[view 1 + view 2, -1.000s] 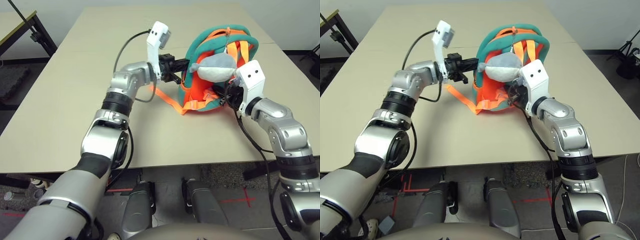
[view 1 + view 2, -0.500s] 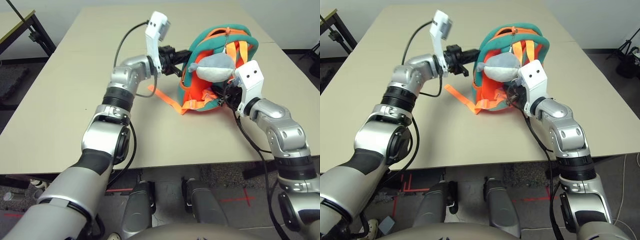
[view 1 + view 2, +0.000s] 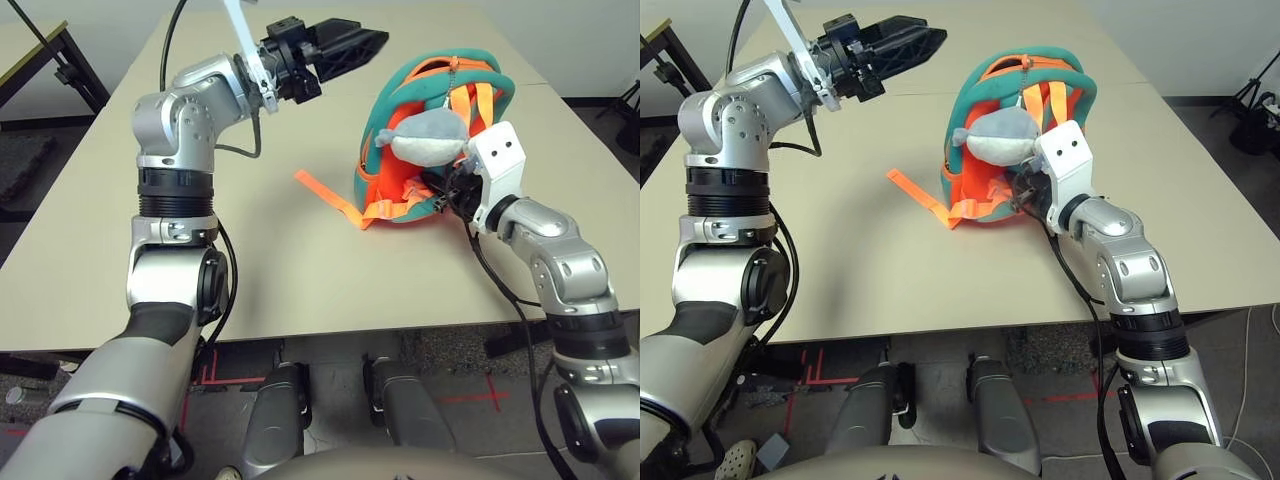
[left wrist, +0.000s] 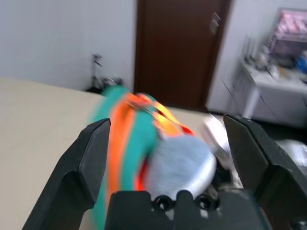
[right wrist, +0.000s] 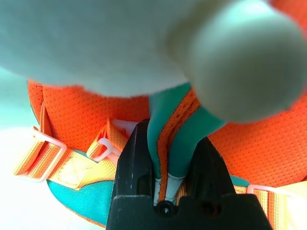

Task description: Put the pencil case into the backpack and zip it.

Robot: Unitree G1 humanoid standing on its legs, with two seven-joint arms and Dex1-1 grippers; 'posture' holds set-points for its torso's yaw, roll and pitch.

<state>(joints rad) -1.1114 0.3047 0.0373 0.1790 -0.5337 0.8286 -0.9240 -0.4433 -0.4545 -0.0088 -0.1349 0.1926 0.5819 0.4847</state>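
Right hand (image 5: 169, 177) clamped on backpack (image 5: 91, 117).

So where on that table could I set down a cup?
Bare patches: the wide stretch of table left of the backpack, beyond its loose orange strap, and the far end. It's crowded around the plush and right claw.

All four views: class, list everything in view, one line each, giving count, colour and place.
backpack: one, orange and teal, on the table
plush toy: one, grey and white, against the backpack's front
loose strap: one, orange, trailing onto the table
table: one, beige, under the backpack
red tape: several strips, red, on the floor
door: one, dark brown, beyond the table
left gripper: one, black, open, above the table, left of the backpack
right gripper: one, black, closed on the backpack's teal-and-orange fabric
arms: two, silver and black
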